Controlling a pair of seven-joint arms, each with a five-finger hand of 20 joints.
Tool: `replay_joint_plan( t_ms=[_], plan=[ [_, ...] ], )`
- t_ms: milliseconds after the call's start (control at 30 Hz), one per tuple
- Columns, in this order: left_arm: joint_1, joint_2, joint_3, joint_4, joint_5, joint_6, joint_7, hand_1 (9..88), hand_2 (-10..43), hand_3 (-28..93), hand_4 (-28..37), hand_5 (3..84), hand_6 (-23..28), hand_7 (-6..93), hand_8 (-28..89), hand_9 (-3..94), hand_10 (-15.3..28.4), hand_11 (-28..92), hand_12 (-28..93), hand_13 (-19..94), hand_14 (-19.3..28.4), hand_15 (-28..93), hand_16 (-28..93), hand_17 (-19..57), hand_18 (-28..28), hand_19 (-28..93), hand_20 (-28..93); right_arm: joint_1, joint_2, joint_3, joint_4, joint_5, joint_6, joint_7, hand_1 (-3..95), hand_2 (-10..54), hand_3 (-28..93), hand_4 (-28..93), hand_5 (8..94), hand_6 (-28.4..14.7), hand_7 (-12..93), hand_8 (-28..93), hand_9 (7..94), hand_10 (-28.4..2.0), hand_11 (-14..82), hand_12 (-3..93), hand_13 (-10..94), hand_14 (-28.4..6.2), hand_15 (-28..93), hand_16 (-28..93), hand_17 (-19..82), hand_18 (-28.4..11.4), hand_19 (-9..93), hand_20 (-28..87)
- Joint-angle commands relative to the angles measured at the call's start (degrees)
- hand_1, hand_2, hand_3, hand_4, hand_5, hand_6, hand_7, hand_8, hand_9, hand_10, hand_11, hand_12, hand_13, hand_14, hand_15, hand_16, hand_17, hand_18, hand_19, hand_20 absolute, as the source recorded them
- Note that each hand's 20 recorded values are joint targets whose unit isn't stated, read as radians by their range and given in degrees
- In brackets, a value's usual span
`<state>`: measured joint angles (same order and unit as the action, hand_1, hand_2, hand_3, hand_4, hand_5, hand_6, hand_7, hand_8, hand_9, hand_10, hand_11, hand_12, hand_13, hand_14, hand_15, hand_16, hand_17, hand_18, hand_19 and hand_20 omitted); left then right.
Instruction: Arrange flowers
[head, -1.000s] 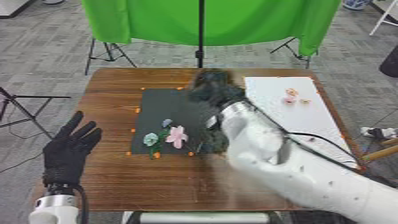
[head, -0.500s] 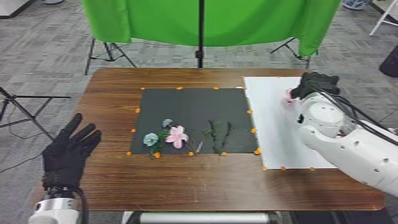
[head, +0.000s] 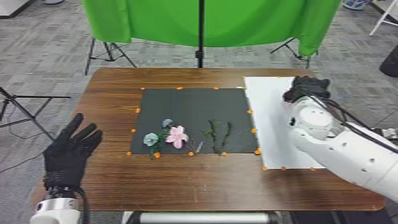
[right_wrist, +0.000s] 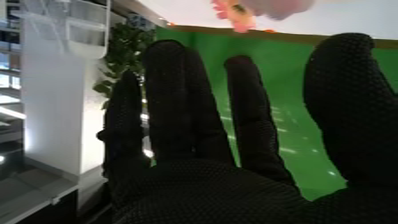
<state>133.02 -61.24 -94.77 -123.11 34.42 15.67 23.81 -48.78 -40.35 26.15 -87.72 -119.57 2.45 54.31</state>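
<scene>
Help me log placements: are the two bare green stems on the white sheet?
No, both stems lie on the dark mat beside the sheet.

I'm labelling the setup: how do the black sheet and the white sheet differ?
The black sheet lies left, the white sheet right. The white sheet is longer than the black sheet. Stems lie on the black sheet; the right robot hand is over the white sheet. Both have orange marks along edges.

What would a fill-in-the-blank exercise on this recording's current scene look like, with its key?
The robot's right black-gloved hand is over a rectangular sheet coloured ____.
In the head view, the large-petalled pink flower lies to the ____ of the thin green stems.
The hanging cloth beyond the brown wooden table is coloured ____.

Missing words: white; left; green.
</scene>
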Motion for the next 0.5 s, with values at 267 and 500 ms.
replay_joint_plan(
  t_ms=[267, 500],
  plan=[
    [-0.25, -0.54, 0.33, 0.53, -0.1, 0.15, -0.84, 20.1, 6.9, 81, -28.3, 34.7, 7.0, 7.7, -8, 32.1, 19.3, 24, 11, 20, 27.0, 54, -11, -8.2, 28.4, 57, 3, 0.27, -2.4, -4.11, 3.42, -0.79, -0.33, 1.16, 37.4, -9.5, 81, -28, 60.0, 4.2, 19, -15, 61.8, -14.1, 26.2, 15.3, 54, -11.7, 72, 12, 14, -24.3, 74, 45],
    [0.03, -0.66, -0.02, 0.38, -0.06, 0.04, -0.67, 20.0, 6.9, 81, -28.3, 34.8, 7.0, 7.8, -8, 32.1, 19.5, 24, 11, 20, 26.9, 54, -10, -8.2, 28.4, 57, 3, -0.34, -2.48, -7.34, 3.97, -3.93, 7.72, 1.63, 57.2, -9.5, 65, -28, 81.9, 4.3, 20, -1, 88.0, -5.4, 12.6, 33.1, 71, -3.2, 63, 29, 25, -21.1, 80, 44]
  ],
)
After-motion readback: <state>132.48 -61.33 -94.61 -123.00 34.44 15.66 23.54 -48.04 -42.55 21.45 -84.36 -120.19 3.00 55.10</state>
